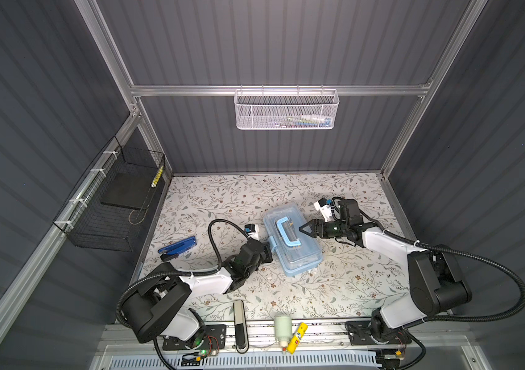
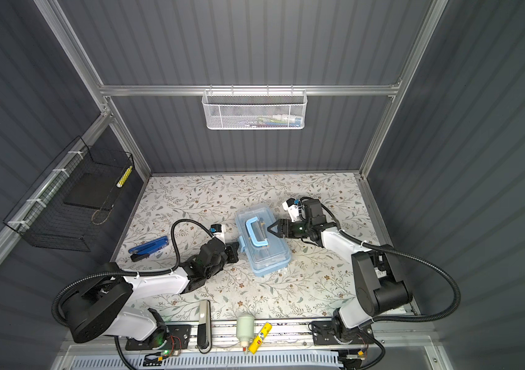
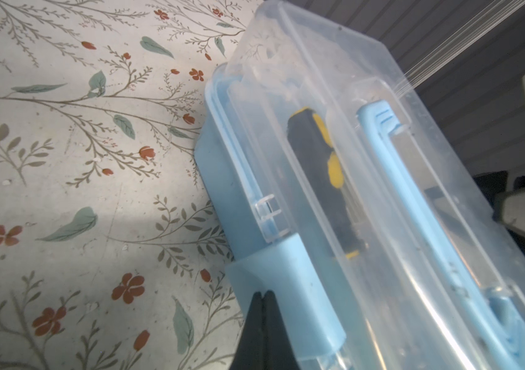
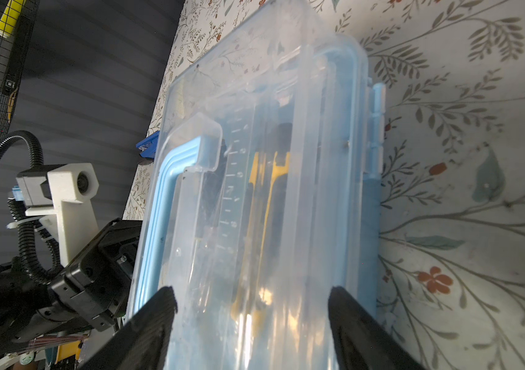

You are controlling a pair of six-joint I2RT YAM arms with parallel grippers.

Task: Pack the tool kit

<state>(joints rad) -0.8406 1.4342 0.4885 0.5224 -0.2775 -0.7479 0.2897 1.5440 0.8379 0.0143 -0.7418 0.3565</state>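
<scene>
My left claw is pinched fully shut, tips at the edge of the latch of the one tool kit, which sits lid up mid-table. My right claw gapes wide over the kit's opposite side, gripping nothing. One blue folding tool lies well left. One white mesh basket and one black wire basket hang on the walls. Bare table stretches behind the kit.

Light-blue tool kit, closed, lying flat

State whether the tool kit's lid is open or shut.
Shut: the lid lies flat on the tool kit, a tool visible through it. Latch fastened: cannot tell.
</scene>
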